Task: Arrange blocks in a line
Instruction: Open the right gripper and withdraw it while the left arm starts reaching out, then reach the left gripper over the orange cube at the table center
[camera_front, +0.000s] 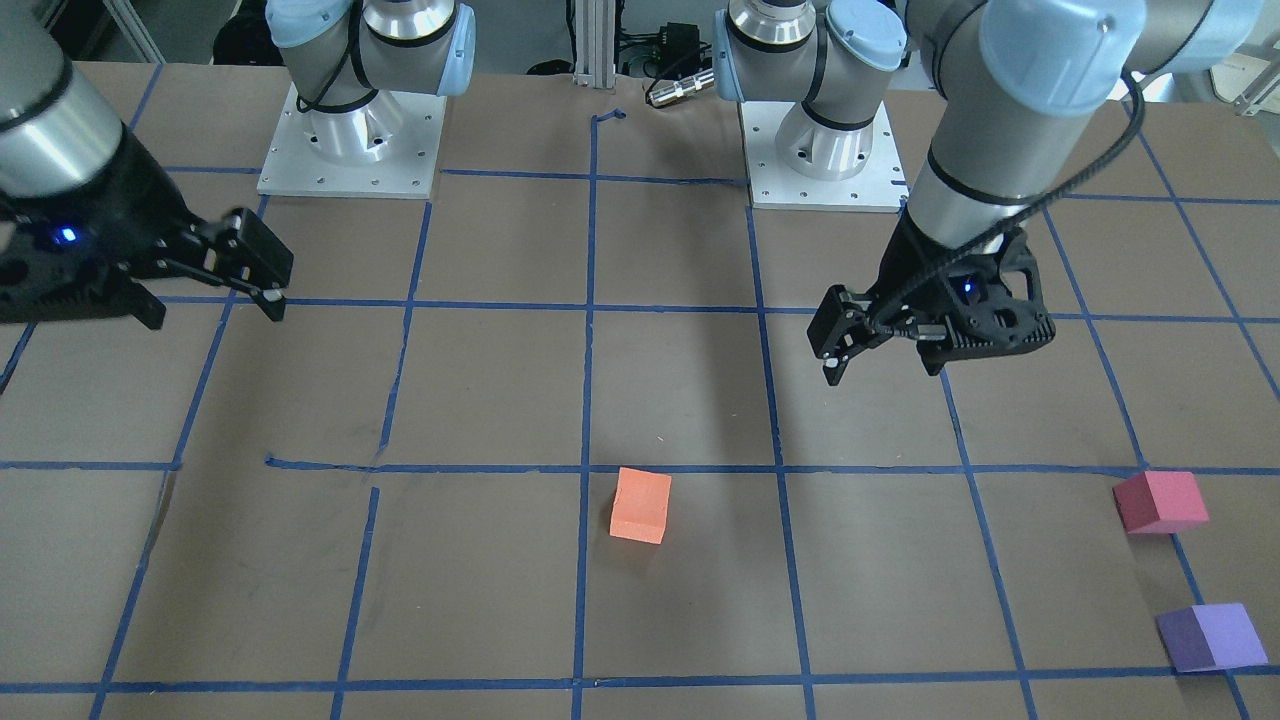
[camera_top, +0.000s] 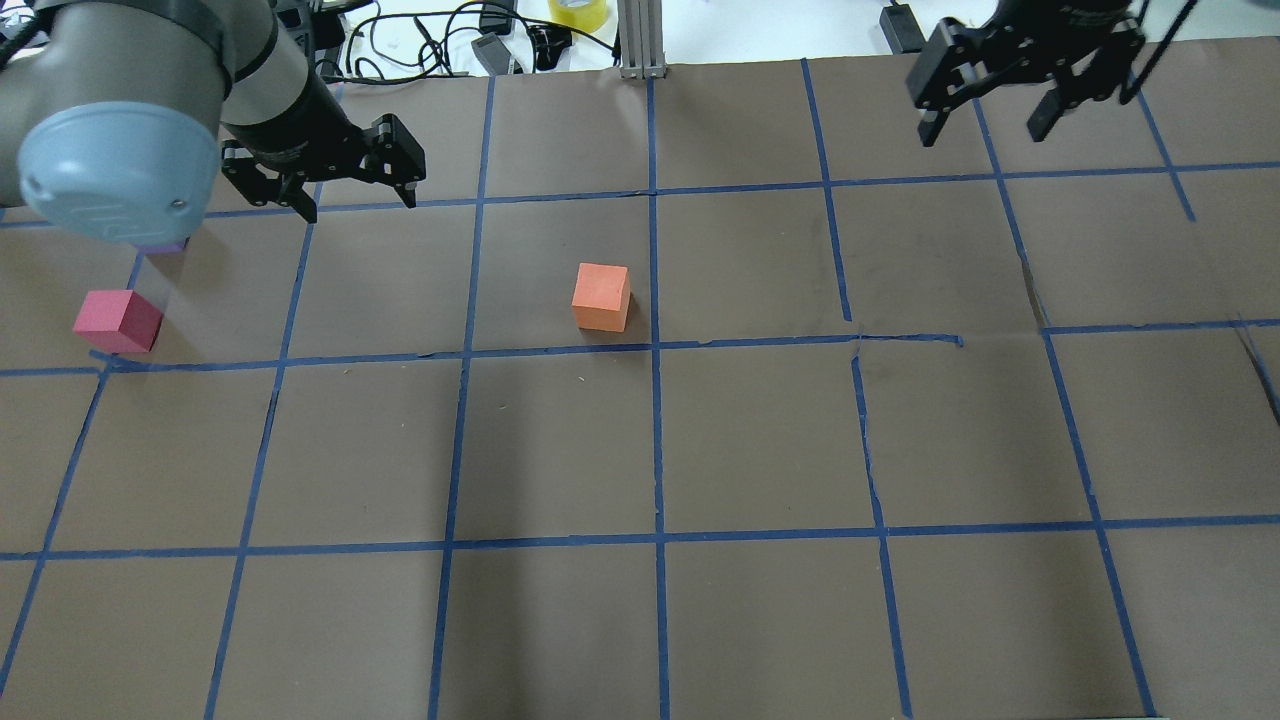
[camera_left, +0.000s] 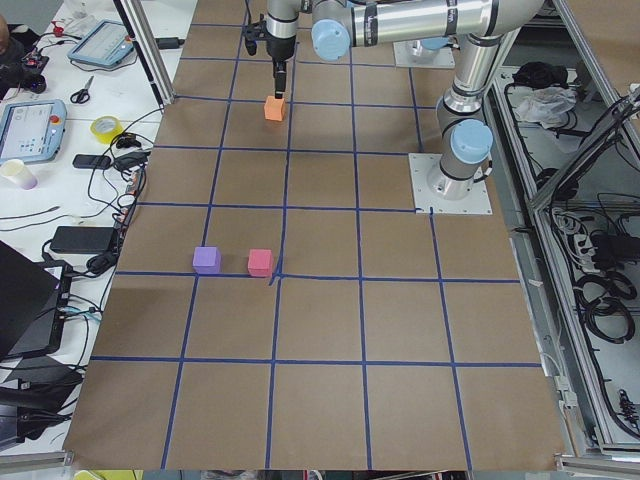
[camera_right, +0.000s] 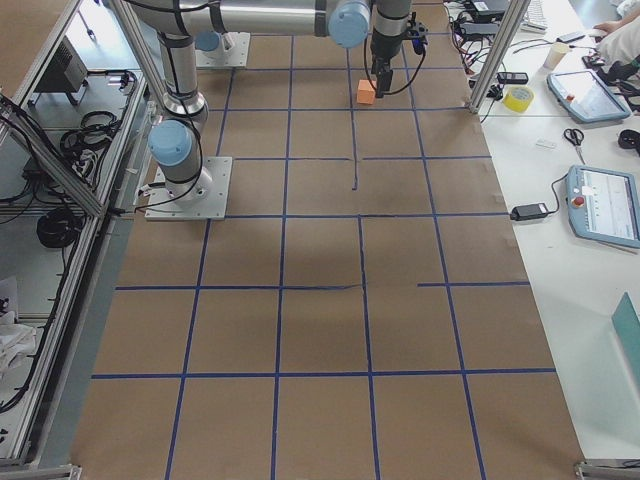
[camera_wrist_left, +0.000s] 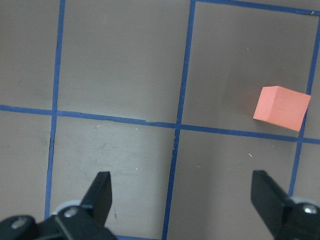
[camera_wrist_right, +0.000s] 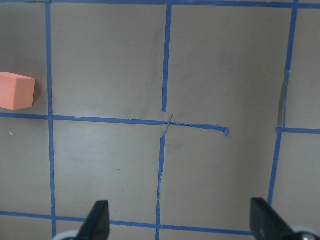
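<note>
Left gripper (camera_top: 358, 205), right gripper (camera_top: 982, 132): both spread, empty, raised. Front-facing view: orange block (camera_front: 640, 505) centre; red-pink block (camera_front: 1160, 501), purple block (camera_front: 1212, 637) lower right.

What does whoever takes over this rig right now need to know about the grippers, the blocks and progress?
Left gripper: open, empty, above the table between the orange block and the other two.
Right gripper: open, empty, near no block.
Orange block: alone near the table's middle.
Red-pink block and purple block: close but not touching at the robot's left end, purple farther from the robot.
Done: nothing lined up yet.
Left: bring all three into one row.
</note>
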